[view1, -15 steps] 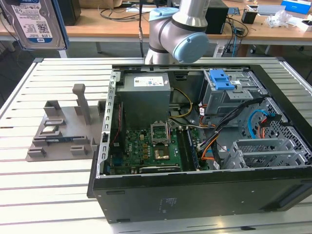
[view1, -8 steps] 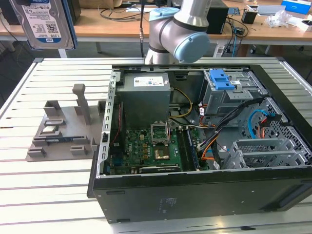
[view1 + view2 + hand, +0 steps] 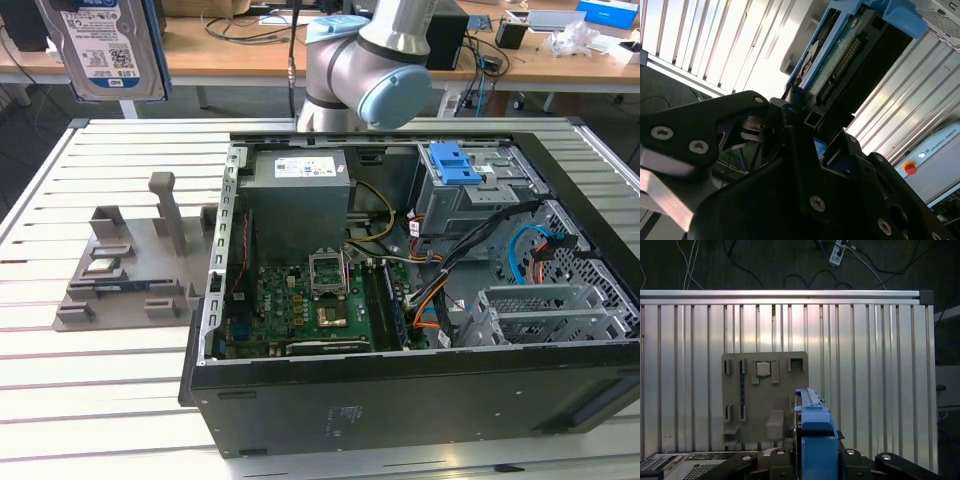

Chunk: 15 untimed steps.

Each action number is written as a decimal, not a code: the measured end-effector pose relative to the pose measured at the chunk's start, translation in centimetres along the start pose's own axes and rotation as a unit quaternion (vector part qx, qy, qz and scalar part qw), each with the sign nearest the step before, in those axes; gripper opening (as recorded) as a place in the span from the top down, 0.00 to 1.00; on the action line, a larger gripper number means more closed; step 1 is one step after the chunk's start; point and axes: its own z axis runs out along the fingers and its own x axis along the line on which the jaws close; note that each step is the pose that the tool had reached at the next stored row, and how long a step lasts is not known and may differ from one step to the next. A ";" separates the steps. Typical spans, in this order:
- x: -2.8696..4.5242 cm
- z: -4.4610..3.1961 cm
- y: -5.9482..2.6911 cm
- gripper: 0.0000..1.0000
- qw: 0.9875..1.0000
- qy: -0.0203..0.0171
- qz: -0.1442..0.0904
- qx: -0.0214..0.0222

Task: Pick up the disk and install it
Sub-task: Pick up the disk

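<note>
- Black gripper (image 3: 812, 122) of mine is clamped on the flat silver hard disk (image 3: 112, 45) with blue plastic rails.
- I hold it high over the grey plastic fixture (image 3: 130, 265) on the slatted metal table (image 3: 60, 400).

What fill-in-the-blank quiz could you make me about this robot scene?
1. The gripper is shut on the ____.
2. The plastic rails framing that held thing are coloured ____.
3. In the exterior view, the grey fixture lies on the table to the open computer case's ____.
Missing words: disk; blue; left.
</note>
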 end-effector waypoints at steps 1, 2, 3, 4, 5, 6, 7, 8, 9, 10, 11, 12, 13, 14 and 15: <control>0.00 -0.01 -0.21 0.63 1.000 0.000 0.000 0.000; -0.01 -0.02 -0.41 0.63 1.000 0.000 0.000 0.000; -0.01 -0.03 -0.65 0.63 1.000 0.000 0.000 0.000; -0.02 -0.03 -0.86 0.63 1.000 0.000 0.000 0.000; -0.02 -0.04 -1.09 0.63 1.000 0.000 0.000 0.000; -0.02 -0.06 -1.39 0.63 1.000 0.000 0.000 0.000; -0.03 -0.07 -1.61 0.63 1.000 0.000 0.000 0.000; -0.03 -0.07 -1.81 0.63 1.000 0.000 0.000 0.000; -0.03 -0.08 -2.14 0.63 1.000 0.000 0.000 0.000; -0.04 -0.09 -2.41 0.63 1.000 0.000 0.000 0.000; -0.04 -0.10 -2.60 0.63 1.000 0.000 0.000 0.000; -0.05 -0.11 -2.87 0.63 1.000 0.000 0.000 0.000; -0.05 -0.12 -3.07 0.63 1.000 0.000 0.000 0.000; -0.06 -0.13 -3.41 0.63 1.000 0.000 0.000 0.000; -0.06 -0.15 -3.80 0.63 1.000 0.000 0.000 0.000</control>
